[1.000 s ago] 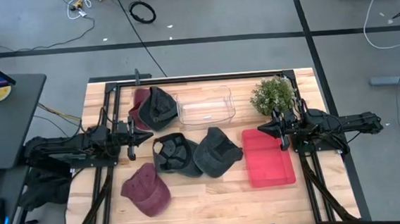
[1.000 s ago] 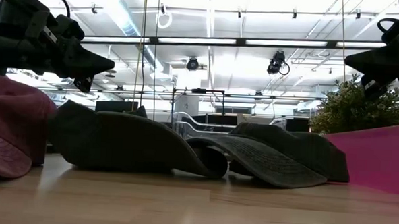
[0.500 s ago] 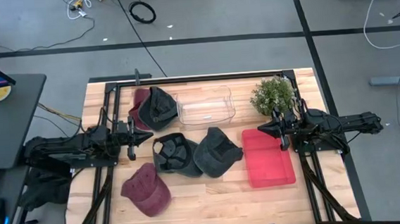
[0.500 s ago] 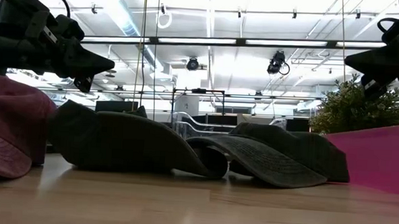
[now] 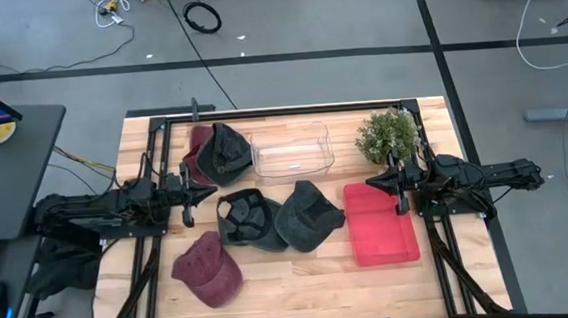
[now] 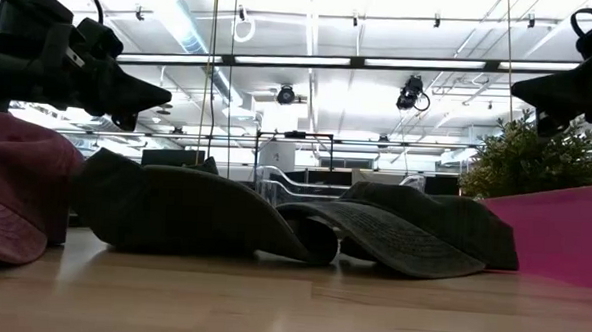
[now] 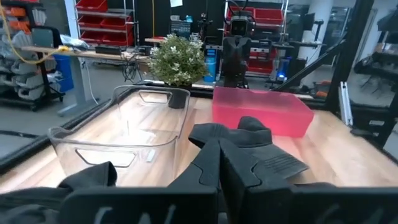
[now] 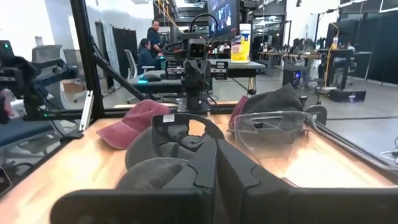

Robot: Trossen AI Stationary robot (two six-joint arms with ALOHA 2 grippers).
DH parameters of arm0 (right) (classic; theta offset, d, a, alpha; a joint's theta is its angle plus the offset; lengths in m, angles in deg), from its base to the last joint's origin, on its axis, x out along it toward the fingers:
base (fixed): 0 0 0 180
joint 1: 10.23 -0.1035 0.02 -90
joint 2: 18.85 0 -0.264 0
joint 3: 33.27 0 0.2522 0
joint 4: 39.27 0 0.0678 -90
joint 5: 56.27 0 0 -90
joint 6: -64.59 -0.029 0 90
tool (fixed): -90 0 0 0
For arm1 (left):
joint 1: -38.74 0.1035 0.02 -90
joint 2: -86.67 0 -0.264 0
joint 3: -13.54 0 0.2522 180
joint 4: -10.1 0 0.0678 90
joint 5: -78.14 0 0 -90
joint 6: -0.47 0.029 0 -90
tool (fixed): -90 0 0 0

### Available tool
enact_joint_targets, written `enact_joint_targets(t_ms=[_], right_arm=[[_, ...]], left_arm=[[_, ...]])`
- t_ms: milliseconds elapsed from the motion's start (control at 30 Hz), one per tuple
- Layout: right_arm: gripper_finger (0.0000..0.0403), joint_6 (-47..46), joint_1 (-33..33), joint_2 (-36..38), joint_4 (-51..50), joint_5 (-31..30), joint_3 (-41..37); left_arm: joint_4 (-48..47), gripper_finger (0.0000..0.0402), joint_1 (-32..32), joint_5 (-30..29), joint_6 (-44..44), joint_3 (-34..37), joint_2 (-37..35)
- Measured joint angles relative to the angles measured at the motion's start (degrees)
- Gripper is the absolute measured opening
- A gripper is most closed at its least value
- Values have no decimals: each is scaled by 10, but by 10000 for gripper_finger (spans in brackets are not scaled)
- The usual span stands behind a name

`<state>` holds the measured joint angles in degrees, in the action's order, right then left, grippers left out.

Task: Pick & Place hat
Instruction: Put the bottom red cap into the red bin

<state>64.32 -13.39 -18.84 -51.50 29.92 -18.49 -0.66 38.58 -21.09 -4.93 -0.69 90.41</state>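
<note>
Several hats lie on the wooden table. A maroon hat (image 5: 207,268) rests near the front left. A black cap (image 5: 245,219) lies upside down beside a dark grey cap (image 5: 308,215) at the middle. Another dark cap (image 5: 221,151) lies on a maroon one (image 5: 198,145) at the far left. My left gripper (image 5: 211,192) is shut and level above the table's left side, pointing at the black cap. Above the red bin's far edge, my right gripper (image 5: 371,184) is shut and level, pointing toward the grey cap. Neither touches a hat.
A clear plastic bin (image 5: 292,150) stands at the far middle and a red bin (image 5: 381,234) at the right. A small potted plant (image 5: 387,135) stands at the far right, close to my right arm. Bare wood shows along the near edge.
Both grippers have stayed in place and shut. My right gripper has rolled a little about its own pointing line. No hat has moved.
</note>
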Motion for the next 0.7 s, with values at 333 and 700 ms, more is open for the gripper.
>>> enact_joint_targets(t_ms=[333, 700], right_arm=[[17, -71, 0, 0, 228, -148, 0], [17, -5, 0, -87, 341, -213, 104]], left_arm=[[231, 3, 0, -77, 8, 0, 0], [252, 3, 0, -156, 116, -160, 43]])
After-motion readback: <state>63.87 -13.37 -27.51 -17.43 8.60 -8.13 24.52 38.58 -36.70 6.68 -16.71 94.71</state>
